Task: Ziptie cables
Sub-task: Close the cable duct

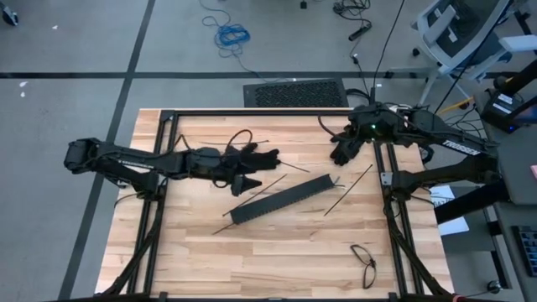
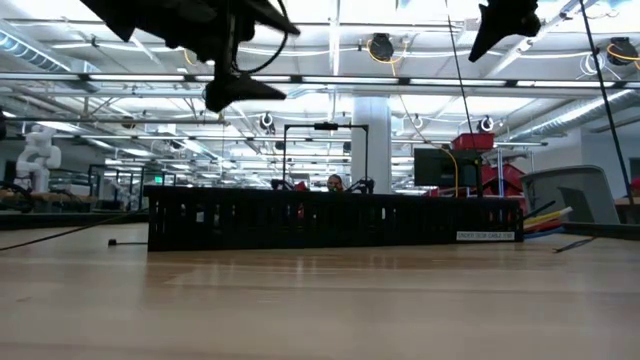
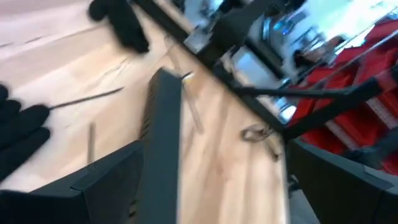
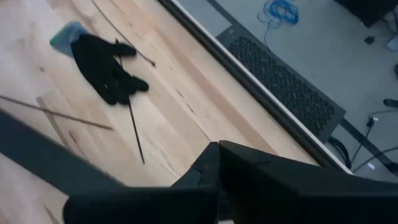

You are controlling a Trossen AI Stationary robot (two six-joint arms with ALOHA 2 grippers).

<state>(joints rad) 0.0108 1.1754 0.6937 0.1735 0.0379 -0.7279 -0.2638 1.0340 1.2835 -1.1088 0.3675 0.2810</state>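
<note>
The wooden surface (image 1: 277,252) is carrying a long black slotted bar (image 1: 281,200) lying slantwise at its middle. The left tool (image 1: 252,168) is hovering just beside the bar's left end, fingers spread. The right tool (image 1: 344,151) is hanging near the far edge, pressed together. A pair of glasses is lying near the front right corner.

Small pair of thin dark glasses lies flat on wood table (image 1: 277,252) near its front right corner; colours too small to tell
</note>
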